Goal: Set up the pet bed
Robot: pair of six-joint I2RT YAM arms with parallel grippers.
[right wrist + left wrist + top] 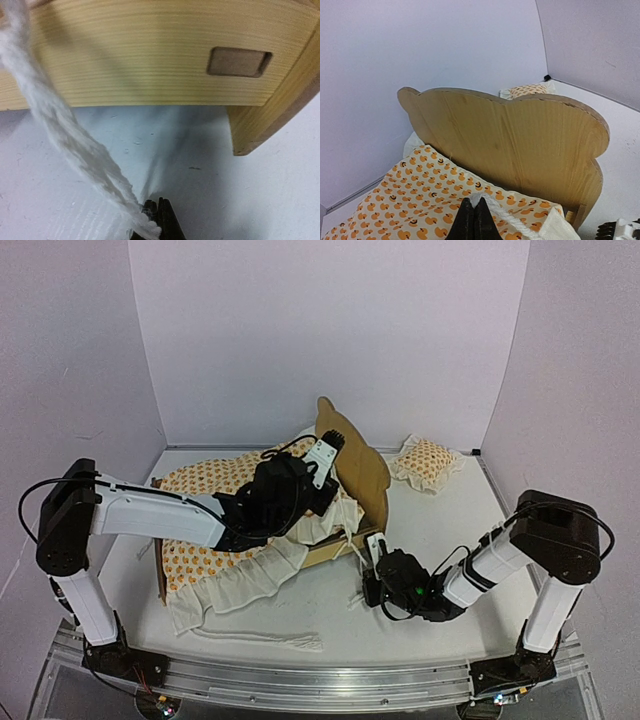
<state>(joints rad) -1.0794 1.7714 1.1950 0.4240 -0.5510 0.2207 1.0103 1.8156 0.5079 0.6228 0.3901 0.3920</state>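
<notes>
The pet bed (352, 468) stands mid-table, its scalloped plywood headboard (520, 140) upright. The orange duck-print bedding (215, 525) with white ruffle covers part of the frame and hides the base panel. My left gripper (474, 206) is over the bedding (420, 200) just short of the headboard, shut on a white cord (512, 218) held up above the fabric. My right gripper (156, 214) is low on the table beside the bed's wooden side rail (150, 55), shut on another white cord (75, 145) that runs up to the bed. In the top view it (370, 545) sits by the headboard's near corner.
The small matching pillow (428, 462) lies on the table behind and to the right of the headboard, also visible in the left wrist view (527, 90). A loose white cord (262, 638) lies on the table near the front edge. Walls close in on three sides.
</notes>
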